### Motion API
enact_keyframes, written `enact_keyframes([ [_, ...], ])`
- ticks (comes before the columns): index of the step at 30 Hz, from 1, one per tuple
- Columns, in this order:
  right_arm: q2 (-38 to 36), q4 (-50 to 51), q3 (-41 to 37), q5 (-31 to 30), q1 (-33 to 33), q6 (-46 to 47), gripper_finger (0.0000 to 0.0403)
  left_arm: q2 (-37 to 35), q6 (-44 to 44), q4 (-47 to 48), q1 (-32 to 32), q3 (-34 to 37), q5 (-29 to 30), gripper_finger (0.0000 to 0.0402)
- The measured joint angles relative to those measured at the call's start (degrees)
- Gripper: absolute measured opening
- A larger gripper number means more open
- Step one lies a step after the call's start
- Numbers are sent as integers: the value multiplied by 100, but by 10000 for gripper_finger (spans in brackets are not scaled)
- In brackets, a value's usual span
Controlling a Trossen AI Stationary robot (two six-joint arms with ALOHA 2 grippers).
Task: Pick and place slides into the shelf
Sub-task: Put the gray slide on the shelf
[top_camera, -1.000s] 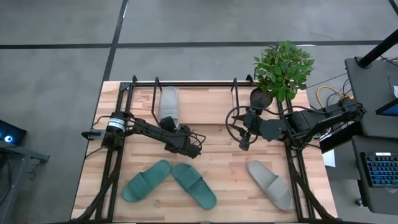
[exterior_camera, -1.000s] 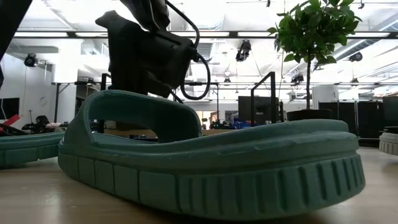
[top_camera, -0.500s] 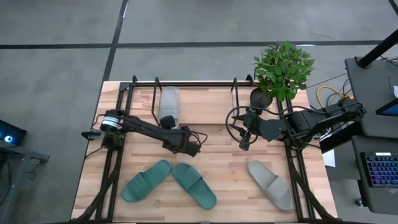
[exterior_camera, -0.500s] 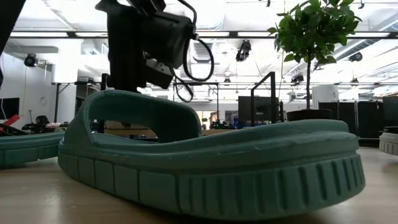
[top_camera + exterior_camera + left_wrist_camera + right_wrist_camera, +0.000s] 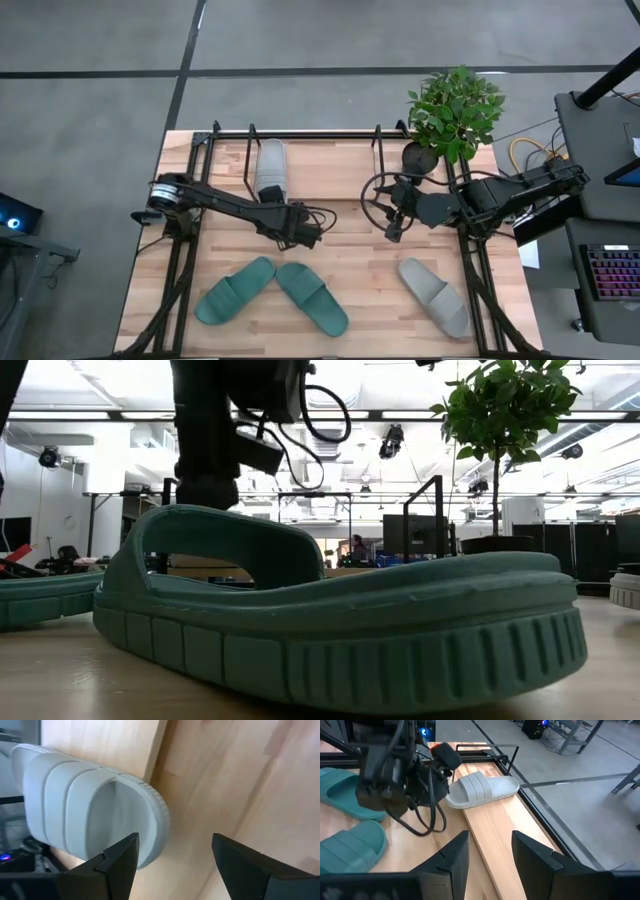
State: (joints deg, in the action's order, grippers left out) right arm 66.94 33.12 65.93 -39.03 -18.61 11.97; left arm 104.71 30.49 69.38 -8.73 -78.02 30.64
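A light grey slide (image 5: 270,170) (image 5: 90,805) (image 5: 480,787) lies sole down on the wood base of the shelf (image 5: 300,133), a black rod rack along the table's far side. My left gripper (image 5: 303,232) (image 5: 175,855) hovers open over the table's middle, just near of that slide. Both teal slides (image 5: 235,290) (image 5: 312,298) rest sole down by the near edge; one fills the low view (image 5: 330,630). The second grey slide (image 5: 433,295) lies near right. My right gripper (image 5: 392,226) (image 5: 490,850) is open and waits right of centre.
A potted plant (image 5: 455,110) stands at the far right corner beside the shelf's right upright loop (image 5: 378,150). Black arm frames (image 5: 185,260) (image 5: 478,270) run along both sides of the table. Bare wood (image 5: 350,260) lies between the two grippers.
The left arm's rear link has swung toward the table's left edge while its gripper has stayed over the table's middle. In the low view that gripper has turned and risen toward the top of the picture. The slides have kept still.
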Motion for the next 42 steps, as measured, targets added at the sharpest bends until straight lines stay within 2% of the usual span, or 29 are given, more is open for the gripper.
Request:
enact_keyframes([
  [10, 0, 94, -2, 0, 0, 109, 139, -399, -241, -57, -36, -13, -313, 235],
  [13, 0, 101, -5, 25, 0, 109, 139, -574, -297, -324, -158, -13, -363, 235],
  [16, 0, 103, -8, 39, 0, 109, 139, -756, -525, -802, -299, -13, -373, 235],
  [22, 0, 115, -54, 42, 0, 110, 139, -1177, -1697, -2167, -712, 37, -543, 235],
  [26, 0, 134, -141, 61, 0, 134, 139, -1485, -3177, -3628, -1082, 416, -1074, 235],
  [29, 0, 134, -256, 160, 0, 155, 139, -1684, -3696, -4540, -1248, 745, -1533, 229],
  [34, 6, -168, -590, 238, -95, 237, 139, -2104, -3857, -5192, -1261, 1239, -1612, 187],
  [38, 17, -576, -944, 212, -490, -7, 139, -2447, -4009, -5693, -1272, 1679, -1650, 132],
  [42, 17, -880, -1218, -77, -944, -242, 139, -2858, -4000, -6309, -1272, 2141, -1736, 73],
])
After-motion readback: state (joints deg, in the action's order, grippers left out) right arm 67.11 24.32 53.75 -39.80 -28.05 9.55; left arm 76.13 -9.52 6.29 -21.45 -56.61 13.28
